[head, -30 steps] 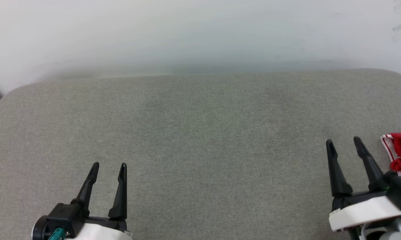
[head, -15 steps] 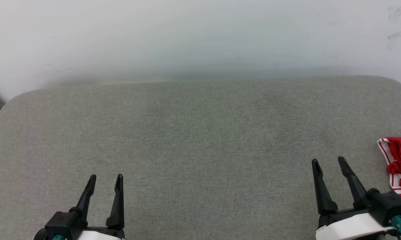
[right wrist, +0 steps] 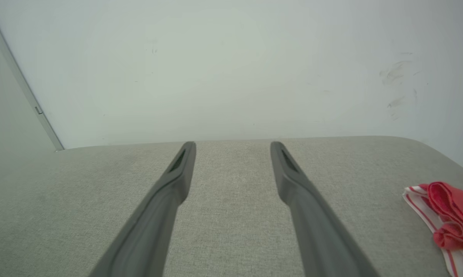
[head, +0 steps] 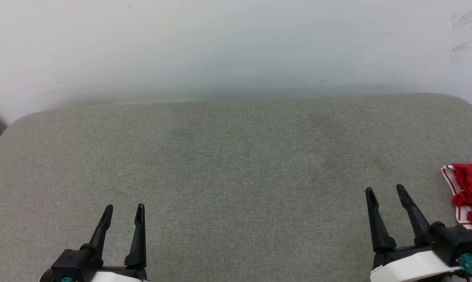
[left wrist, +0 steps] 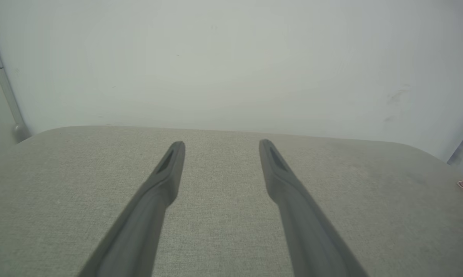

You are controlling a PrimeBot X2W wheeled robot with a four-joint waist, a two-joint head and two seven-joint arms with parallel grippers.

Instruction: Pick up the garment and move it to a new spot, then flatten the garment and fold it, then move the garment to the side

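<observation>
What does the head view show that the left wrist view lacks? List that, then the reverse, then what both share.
Head view adds: the right gripper, open and empty, with the bunched folds of the red jersey shirt with red-white striped trim lying to its right, untouched. Left wrist view adds: a pale upright rail with a rounded foot beside the cushion's far left corner. Both share: the grey fabric cushion, the white wall, the open left gripper and the shirt's striped edge.
</observation>
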